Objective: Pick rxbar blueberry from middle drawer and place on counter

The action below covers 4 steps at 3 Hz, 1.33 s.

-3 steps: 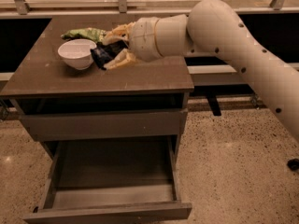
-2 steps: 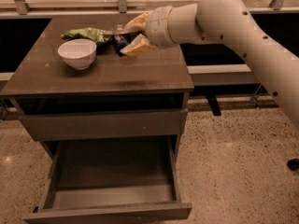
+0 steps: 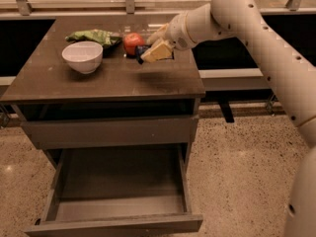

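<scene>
My gripper (image 3: 154,49) hangs low over the back right part of the counter (image 3: 113,80), just right of a red apple (image 3: 131,42). Its pale fingers (image 3: 159,51) are shut on the rxbar blueberry (image 3: 140,51). Only a small dark blue end of the bar shows at the fingertips, close above the tabletop. The middle drawer (image 3: 118,224) is pulled out wide at the bottom of the cabinet, and its dark inside holds nothing that I can see.
A white bowl (image 3: 83,56) stands on the counter's left side, with a green wrinkly snack bag (image 3: 94,35) behind it. A closed flat drawer front (image 3: 108,131) sits under the tabletop. My arm (image 3: 266,48) reaches in from the right. The floor (image 3: 242,181) is speckled.
My gripper has moved to the right over the counter with the bar in it, from beside the bowl to the right of the apple, which now shows.
</scene>
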Available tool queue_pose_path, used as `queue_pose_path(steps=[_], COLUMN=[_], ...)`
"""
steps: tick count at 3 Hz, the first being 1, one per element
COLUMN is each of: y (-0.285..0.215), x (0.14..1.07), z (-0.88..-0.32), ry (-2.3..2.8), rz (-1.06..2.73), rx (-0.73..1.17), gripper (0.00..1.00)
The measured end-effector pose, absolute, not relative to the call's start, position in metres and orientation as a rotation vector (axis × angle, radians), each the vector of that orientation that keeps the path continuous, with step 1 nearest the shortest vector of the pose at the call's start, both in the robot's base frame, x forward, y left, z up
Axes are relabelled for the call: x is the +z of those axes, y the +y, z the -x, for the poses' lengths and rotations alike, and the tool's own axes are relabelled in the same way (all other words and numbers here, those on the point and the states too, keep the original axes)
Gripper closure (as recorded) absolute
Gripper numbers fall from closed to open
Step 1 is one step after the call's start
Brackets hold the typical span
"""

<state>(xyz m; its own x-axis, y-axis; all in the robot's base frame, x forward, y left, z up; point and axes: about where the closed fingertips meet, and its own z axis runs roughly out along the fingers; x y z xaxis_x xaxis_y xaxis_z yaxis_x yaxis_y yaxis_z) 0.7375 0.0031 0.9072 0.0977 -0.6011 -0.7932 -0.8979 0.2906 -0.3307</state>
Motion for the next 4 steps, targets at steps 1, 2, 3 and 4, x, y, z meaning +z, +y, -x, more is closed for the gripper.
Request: queue_pose_path(steps=[1, 2, 3, 4], y=[-0.0024, 0.0017, 0.004, 0.007], x=[0.8893, 0.888, 0.8858, 0.8836], z=[-0.744, -0.7435, -0.7433, -0.7433], ry=[1.693, 1.685, 1.686, 1.686], rz=[1.416, 1.421, 1.424, 1.428], rx=[0.503, 0.5, 0.505, 0.51], gripper=[0.67, 0.43, 0.2, 0.0])
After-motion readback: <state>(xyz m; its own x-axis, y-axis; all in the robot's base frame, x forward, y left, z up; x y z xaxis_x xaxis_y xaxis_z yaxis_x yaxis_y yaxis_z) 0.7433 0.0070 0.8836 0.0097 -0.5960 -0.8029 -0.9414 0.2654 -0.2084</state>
